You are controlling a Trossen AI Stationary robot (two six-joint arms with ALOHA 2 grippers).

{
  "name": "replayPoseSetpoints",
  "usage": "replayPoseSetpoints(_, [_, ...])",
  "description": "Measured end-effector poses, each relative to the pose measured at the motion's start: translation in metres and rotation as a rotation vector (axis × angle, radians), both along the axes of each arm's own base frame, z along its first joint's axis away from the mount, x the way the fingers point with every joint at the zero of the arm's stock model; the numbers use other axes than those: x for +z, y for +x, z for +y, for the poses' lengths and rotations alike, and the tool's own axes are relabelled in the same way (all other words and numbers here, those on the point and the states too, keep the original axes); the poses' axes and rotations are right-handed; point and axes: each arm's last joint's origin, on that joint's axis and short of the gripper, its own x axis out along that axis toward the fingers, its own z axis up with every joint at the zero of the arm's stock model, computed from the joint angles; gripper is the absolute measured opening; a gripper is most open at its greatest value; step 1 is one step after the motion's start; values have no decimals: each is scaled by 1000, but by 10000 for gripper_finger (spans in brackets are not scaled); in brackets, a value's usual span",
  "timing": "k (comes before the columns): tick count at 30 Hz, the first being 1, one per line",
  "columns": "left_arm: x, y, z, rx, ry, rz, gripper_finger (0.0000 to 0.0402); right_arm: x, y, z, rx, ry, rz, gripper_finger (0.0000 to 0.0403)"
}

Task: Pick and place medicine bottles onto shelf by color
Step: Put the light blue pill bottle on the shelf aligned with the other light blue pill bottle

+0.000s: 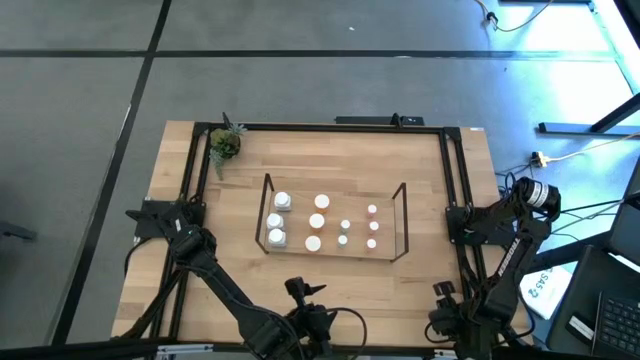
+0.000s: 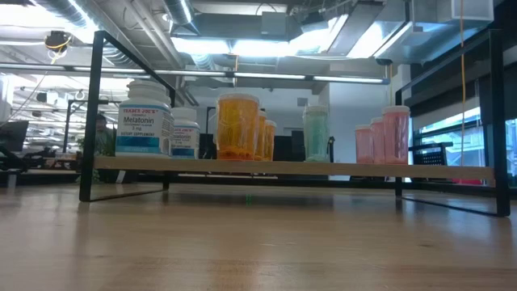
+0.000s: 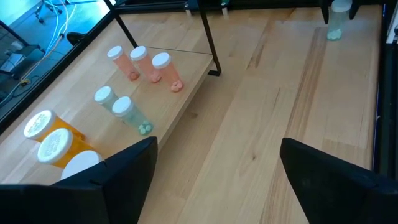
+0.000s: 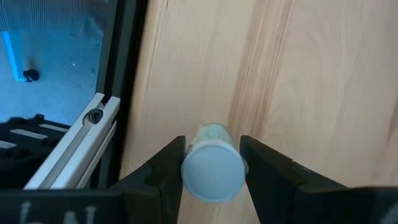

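The shelf point(image 1: 267, 215) stands mid-table. On it are white bottles point(image 2: 145, 121), orange bottles point(image 2: 239, 128), teal bottles point(image 2: 316, 133) and pink bottles point(image 2: 396, 133), all upright on their bases. Near the table's front right corner a small teal bottle with a white cap point(image 4: 212, 168) stands on the wood. My right gripper point(image 4: 211, 180) has come down over it and is shut on it. In the left wrist view that bottle point(image 3: 336, 25) shows far off. My left gripper point(image 3: 214, 180) hangs open over the near middle of the table point(image 1: 300, 292), holding nothing. My right gripper pinches the teal bottle between its two fingers at cap height point(image 4: 189, 171), one finger on each side. The fingers come from above, pointing steeply down. The bottle stands upright, and its base point(image 3: 334, 36) seems to rest on the table.
A green potted plant point(image 1: 225, 145) sits at the far left corner. The black frame edging the table point(image 1: 455, 200) runs close beside my right gripper, with its rail point(image 4: 127, 93) just next to the bottle. Bare wood lies between the shelf and the near edge.
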Motion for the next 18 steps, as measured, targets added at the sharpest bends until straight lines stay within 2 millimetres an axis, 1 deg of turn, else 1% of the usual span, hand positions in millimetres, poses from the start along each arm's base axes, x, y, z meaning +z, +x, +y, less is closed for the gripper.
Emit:
replayPoseSetpoints(8, [0, 0, 0, 0, 0, 0, 331, 0, 1, 0, -48, 0, -18, 112])
replayPoseSetpoints(10, [0, 0, 0, 0, 0, 0, 334, 0, 3, -1, -60, -6, -37, 111])
replayPoseSetpoints(13, [0, 0, 0, 0, 0, 0, 333, 0, 8, -3, -85, -6, -39, 120])
replayPoseSetpoints(18, [0, 0, 0, 0, 0, 0, 331, 0, 20, -9, -144, -3, -28, 121])
